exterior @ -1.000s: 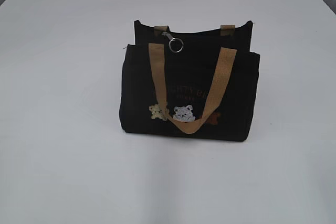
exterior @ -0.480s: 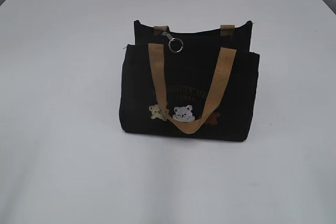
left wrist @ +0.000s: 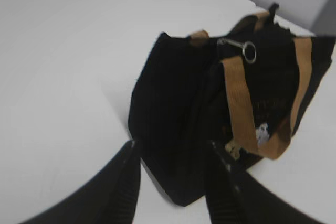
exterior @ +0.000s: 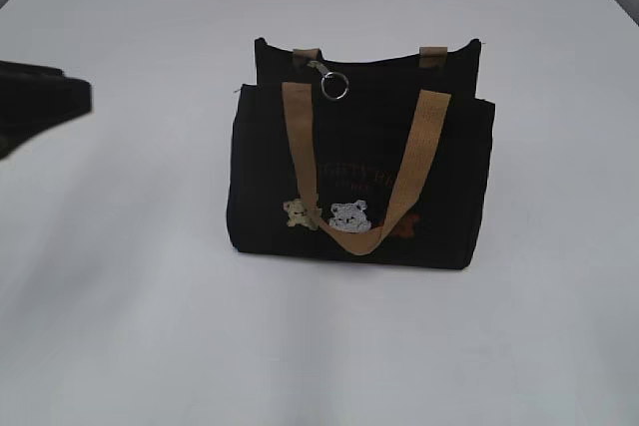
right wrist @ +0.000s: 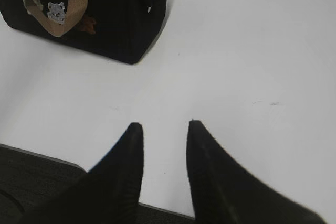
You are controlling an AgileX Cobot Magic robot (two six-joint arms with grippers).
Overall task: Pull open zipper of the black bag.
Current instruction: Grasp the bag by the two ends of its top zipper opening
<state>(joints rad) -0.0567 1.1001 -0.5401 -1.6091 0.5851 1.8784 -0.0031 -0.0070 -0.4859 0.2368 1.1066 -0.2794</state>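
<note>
A: What fills most of the pictures?
B: A white table [exterior: 130, 276], its edges showing only in places. At its middle stands the black bag [exterior: 359, 182], upright, three little bears at the bottom of its front.

A: And the arms?
B: Only a dark, blurred piece of the left arm [exterior: 40, 107] juts in at the left edge of the exterior view, well apart from the bag. The left gripper [left wrist: 173, 153] hangs near the bag's end, fingers parted, grasping nothing. The right gripper [right wrist: 163, 129] hovers over bare table, fingers likewise apart and empty, the bag well off.

A: The smaller things?
B: A tan handle [exterior: 364, 236] droops over the front, covering part of the faded lettering [exterior: 354, 175], which I cannot read. The zipper [exterior: 318, 67] along the top is hard to trace, black on black; its silver ring [exterior: 335, 87] shows plainly.
</note>
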